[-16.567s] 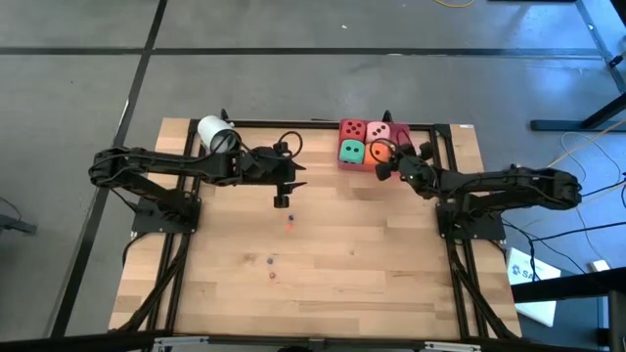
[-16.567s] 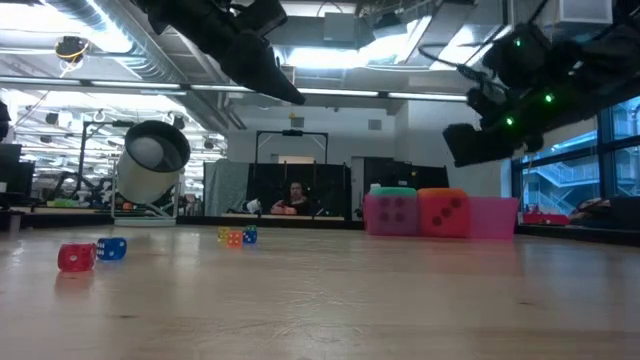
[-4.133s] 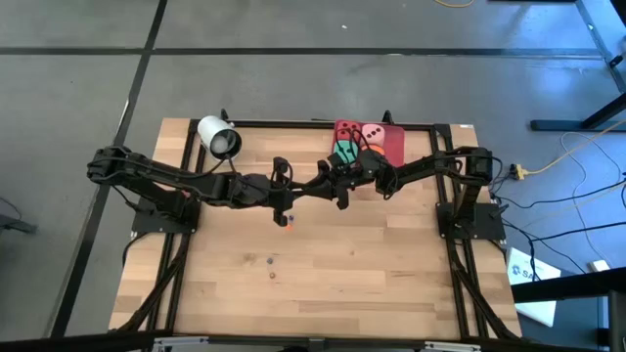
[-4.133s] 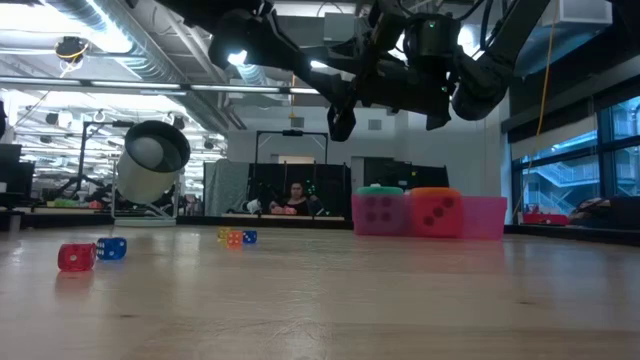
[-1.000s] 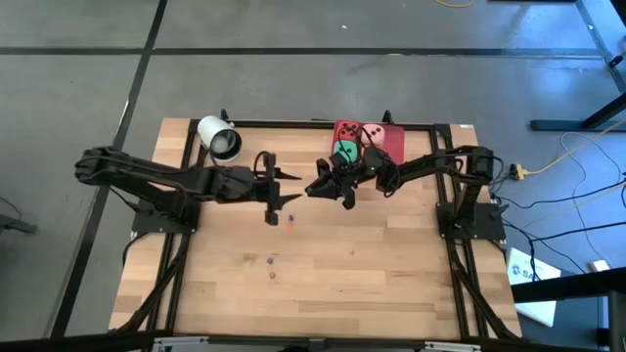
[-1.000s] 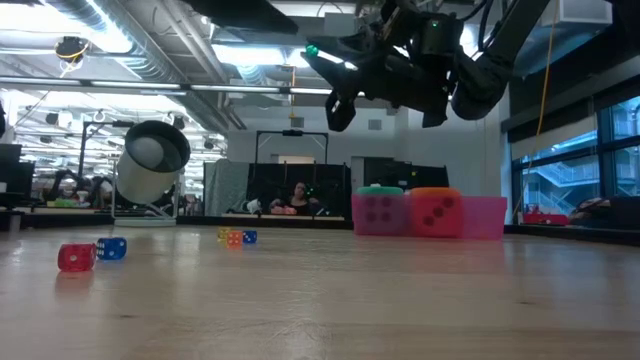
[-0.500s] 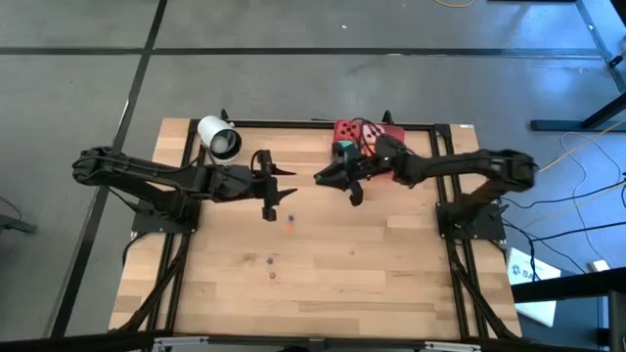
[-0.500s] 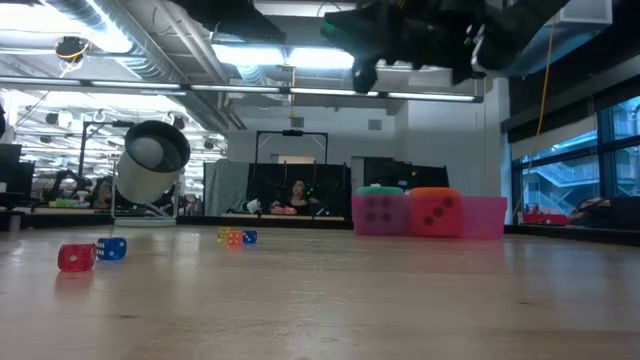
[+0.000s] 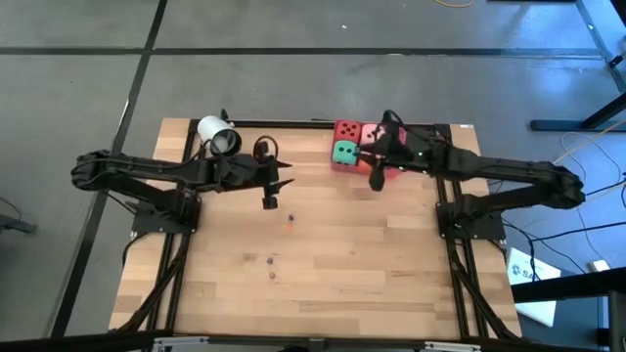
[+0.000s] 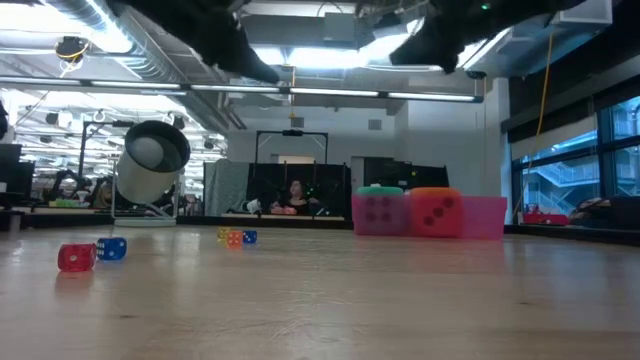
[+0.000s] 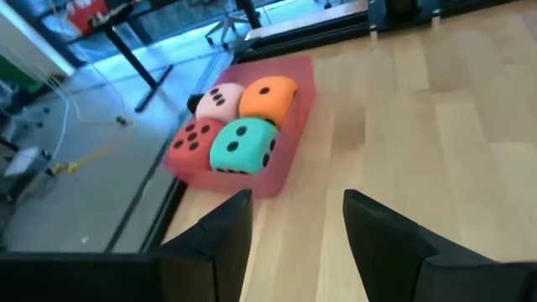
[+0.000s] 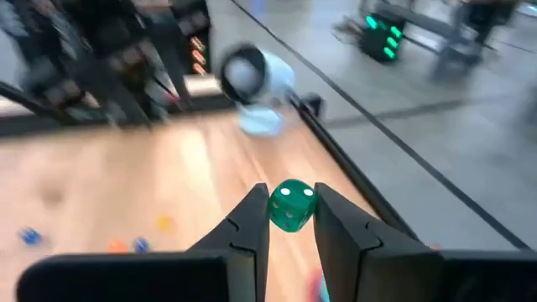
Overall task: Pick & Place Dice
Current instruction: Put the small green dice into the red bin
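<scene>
The right end effector (image 12: 291, 220), pinching a small green die (image 12: 291, 205), has swung back toward the tray (image 11: 284, 168) at upper centre, probably to drop it; the left end effector (image 11: 295, 201) is spread.

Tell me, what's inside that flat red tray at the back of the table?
Four soft dice sit in the red tray: pink die, orange die, red die, green die. Whatever lies beneath them is covered.

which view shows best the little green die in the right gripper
The right wrist view: the small green die sits pinched between the right gripper's two fingers, its white pips facing the camera. The high view shows that gripper over the red tray, the die too small to see. The low and left wrist views don't show it.
</scene>
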Controlling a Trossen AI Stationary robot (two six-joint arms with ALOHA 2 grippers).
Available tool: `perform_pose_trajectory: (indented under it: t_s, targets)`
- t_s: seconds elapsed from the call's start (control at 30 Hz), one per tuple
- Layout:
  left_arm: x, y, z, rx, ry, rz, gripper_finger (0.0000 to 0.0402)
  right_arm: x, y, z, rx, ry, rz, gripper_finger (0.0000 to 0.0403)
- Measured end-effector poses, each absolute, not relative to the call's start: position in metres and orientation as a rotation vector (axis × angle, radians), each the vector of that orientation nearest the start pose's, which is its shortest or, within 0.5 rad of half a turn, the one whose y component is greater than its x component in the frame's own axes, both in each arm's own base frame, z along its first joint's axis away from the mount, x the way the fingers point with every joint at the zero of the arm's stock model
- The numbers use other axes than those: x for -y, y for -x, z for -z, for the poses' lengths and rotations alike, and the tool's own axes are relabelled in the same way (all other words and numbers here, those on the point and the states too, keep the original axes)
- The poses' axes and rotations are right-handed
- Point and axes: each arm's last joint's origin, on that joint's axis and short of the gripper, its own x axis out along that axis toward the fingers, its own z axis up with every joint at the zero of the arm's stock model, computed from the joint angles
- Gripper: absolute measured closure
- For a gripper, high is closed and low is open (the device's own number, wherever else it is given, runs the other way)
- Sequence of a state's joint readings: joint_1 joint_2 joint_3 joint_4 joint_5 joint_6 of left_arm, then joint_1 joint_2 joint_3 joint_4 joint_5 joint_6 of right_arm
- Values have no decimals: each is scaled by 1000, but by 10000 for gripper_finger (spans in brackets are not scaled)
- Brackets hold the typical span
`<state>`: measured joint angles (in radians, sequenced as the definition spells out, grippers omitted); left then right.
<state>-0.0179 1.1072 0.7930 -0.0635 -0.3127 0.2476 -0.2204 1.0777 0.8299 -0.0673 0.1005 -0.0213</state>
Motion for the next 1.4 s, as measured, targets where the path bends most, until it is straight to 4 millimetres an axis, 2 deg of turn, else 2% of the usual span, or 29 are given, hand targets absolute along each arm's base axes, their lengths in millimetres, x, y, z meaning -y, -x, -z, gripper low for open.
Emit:
perform_pose_trajectory:
  t_s: [0.27, 0.47, 0.57, 0.7, 1.03, 1.4]
  targets:
    - [-32, -240, -282, -378, -190, -162, 224, 63, -206, -304, -623, 59, 510, 331]
    - [-43, -239, -281, -341, -132, -80, 229, 74, -193, -314, -743, 82, 582, 331]
    - [-46, -237, -277, -342, -121, -66, 231, 82, -188, -311, -811, 44, 577, 331]
    - [-50, -237, -276, -337, -99, -47, 231, 101, -185, -299, -925, -34, 597, 331]
    - [-44, -238, -277, -332, -79, -19, 233, 151, -192, -256, -1136, -155, 569, 331]
    - [-43, -238, -277, -332, -81, -13, 233, 179, -204, -205, -1365, -166, 510, 331]
